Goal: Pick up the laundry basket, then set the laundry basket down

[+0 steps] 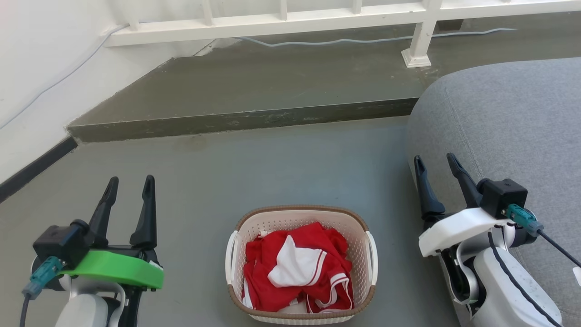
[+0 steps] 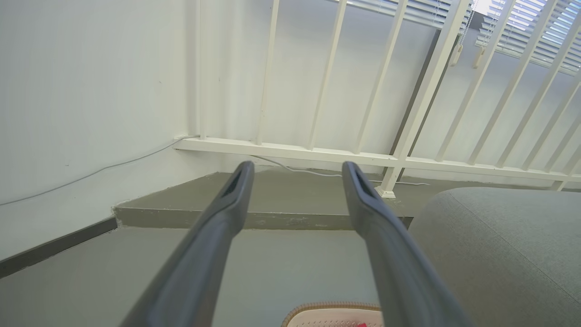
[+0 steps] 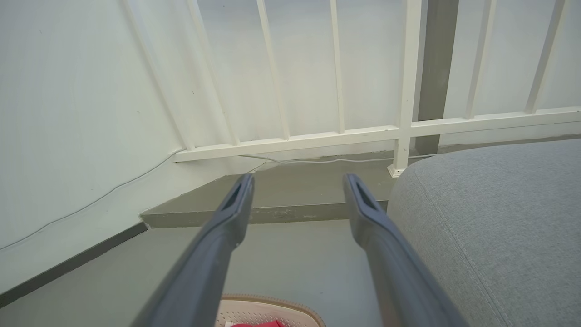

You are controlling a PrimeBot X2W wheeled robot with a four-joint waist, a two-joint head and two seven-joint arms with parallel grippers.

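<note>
The laundry basket (image 1: 358, 227) stands on the grey floor at the bottom middle of the head view, cream-white and perforated with a brown rim band and a white handle on each side. Red and white clothes lie inside it. My left gripper (image 1: 129, 187) is open to the basket's left, apart from it. My right gripper (image 1: 436, 163) is open to its right, also apart. In the left wrist view the left gripper (image 2: 295, 169) holds nothing and the basket's rim (image 2: 331, 306) peeks in below. The right gripper (image 3: 297, 180) is empty too, above the basket rim (image 3: 272, 302).
A grey upholstered seat (image 1: 504, 118) fills the right side, close beside my right arm. Ahead, a raised concrete step (image 1: 236, 120) crosses the floor, with a white railing (image 1: 290, 20) and a cable beyond. A white wall with a dark skirting runs along the left.
</note>
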